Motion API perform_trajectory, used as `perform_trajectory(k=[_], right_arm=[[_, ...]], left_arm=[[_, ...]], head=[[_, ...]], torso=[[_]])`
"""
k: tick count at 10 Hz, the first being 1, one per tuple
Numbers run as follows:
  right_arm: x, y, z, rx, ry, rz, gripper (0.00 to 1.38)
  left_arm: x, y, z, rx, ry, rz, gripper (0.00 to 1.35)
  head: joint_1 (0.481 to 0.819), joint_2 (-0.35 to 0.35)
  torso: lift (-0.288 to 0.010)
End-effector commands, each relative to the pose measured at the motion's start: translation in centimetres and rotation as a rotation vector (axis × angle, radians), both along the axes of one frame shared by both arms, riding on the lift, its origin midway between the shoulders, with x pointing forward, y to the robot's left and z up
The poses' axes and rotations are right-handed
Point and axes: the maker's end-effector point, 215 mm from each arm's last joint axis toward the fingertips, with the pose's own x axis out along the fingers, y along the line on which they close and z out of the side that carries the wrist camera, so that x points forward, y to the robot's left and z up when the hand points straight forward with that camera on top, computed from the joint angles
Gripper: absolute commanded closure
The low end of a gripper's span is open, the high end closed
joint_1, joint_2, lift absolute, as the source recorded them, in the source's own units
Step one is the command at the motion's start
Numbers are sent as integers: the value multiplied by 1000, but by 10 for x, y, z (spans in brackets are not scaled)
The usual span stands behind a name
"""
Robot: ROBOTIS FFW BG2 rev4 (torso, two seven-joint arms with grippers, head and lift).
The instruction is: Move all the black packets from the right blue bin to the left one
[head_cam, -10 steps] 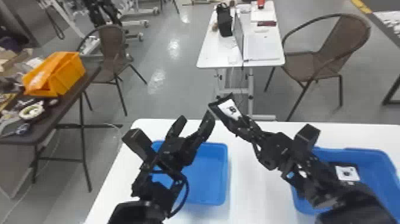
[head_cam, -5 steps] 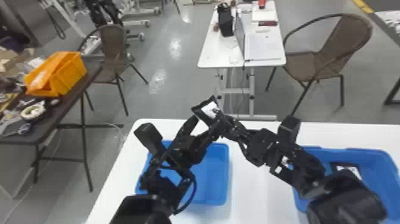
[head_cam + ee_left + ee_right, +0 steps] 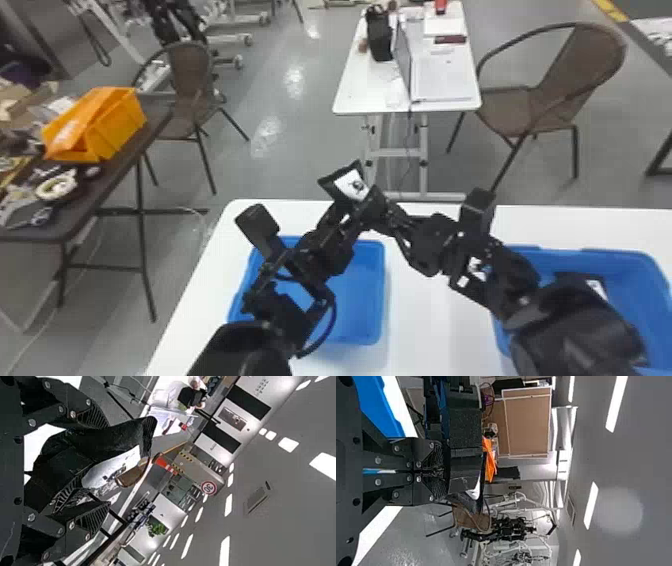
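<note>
Head view: my two arms meet over a white tabletop, near its far edge; my right pincer is closed on one black packet with a white label, held up in the air beyond the far right corner of the left blue bin; my left pincer is open, its fingers spread to either side of the packet, so I judge this to be a handover.

As for progress, the held packet is out of the right blue bin and has yet to be set down in the left one; a second packet lies in the right bin, partly behind my right arm, and is left to move; I cannot confirm any finished delivery, as my left arm covers part of the left bin.

Counted: two blue bins; two packets that I can make out, one gripped and one waiting; more could be hidden behind my right arm.
</note>
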Motion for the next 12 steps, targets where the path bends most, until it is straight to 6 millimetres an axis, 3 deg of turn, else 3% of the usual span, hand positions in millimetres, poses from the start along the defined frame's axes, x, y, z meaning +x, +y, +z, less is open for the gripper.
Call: perform_trajectory(k=[1,5,6,7,8,10,11,12], right_arm=[[0,0,-3,1,13,0,1285],[-2,1,-12,1,50,6,1283],[-2,1,-17,7,78,1,1145],[-3,0,-18,12,85,0,874],[-3,0,-19,14,93,2,814],[-3,-7,-22,23,121,-10,114],[-2,-17,-25,14,143,-27,25],[1,-32,-25,16,147,-60,133]], left_arm=[[2,9,9,-5,-40,29,1213],[2,20,17,-19,-90,76,1213],[1,22,17,-21,-99,86,1213],[0,28,18,-31,-108,108,1213],[-1,31,18,-28,-111,117,1213],[-3,45,20,-17,-132,159,1213],[-6,60,15,5,-136,194,1213],[-9,81,9,60,-138,240,1213]], head=[[695,202],[695,219],[695,223],[695,225],[695,228],[695,235],[695,242],[695,246]], torso=[[0],[0],[0],[0],[0],[0],[0],[0]])
